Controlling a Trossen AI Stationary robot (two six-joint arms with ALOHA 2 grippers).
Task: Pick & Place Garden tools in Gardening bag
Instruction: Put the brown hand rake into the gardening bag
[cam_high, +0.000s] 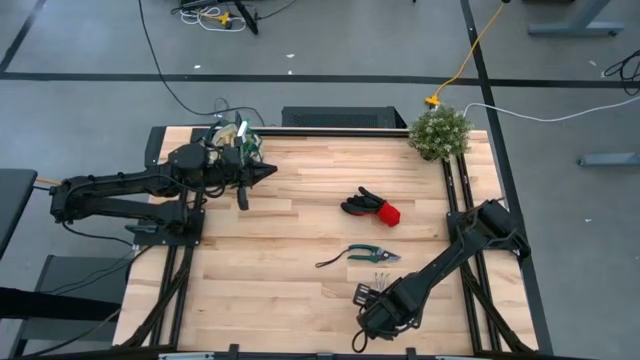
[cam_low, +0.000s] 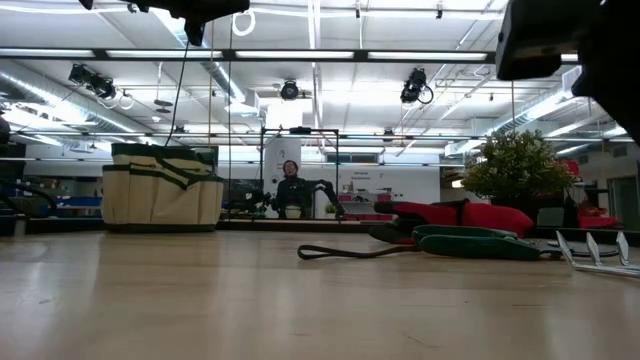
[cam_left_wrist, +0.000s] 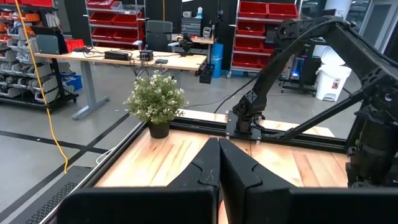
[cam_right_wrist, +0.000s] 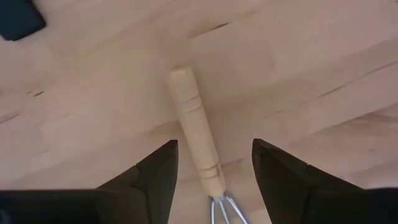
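No writing is legible anywhere. The right gripper (cam_right_wrist: 211, 171) hangs open astride the wooden-handled fork (cam_right_wrist: 196, 134) near the table's front edge (cam_high: 300, 345). The left gripper (cam_left_wrist: 219, 168), pressed closed and empty, hovers beside the gardening bag (cam_low: 160, 188) at the back-left corner. Gloves and pruning shears lie between them.

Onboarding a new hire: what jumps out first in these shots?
The right pincer, open, straddles the wooden handle of a small rake at the table's near edge. Mid-table lie red-and-black gloves with pruning shears just in front. The left pincer is shut beside the bag at the far left corner; a bushy plant marks the far right.
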